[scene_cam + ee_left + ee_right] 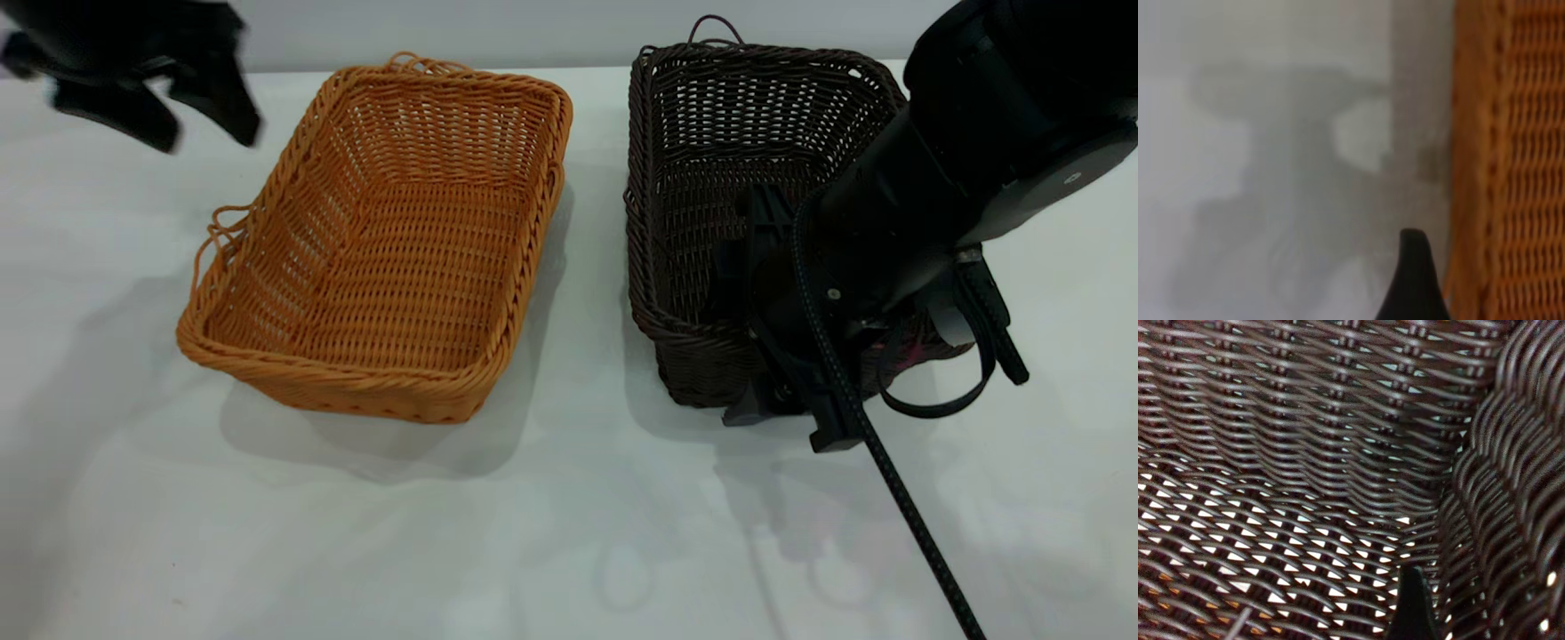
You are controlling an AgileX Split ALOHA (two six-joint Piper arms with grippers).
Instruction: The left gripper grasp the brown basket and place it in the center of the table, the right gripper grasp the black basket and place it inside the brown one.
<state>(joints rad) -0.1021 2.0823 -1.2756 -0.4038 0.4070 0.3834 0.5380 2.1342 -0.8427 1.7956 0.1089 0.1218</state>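
Baskets (382,240) apart on white table (569,533)

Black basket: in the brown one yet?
No. The black basket stands on the table beside the brown basket, apart from it.

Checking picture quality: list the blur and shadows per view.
Exterior view: left hand smeared; soft shadow beside the brown basket on the table. Left wrist view: soft throughout, arm's shadow on white. Right wrist view: black basket weave soft at the edges.

black basket partly hidden by arm
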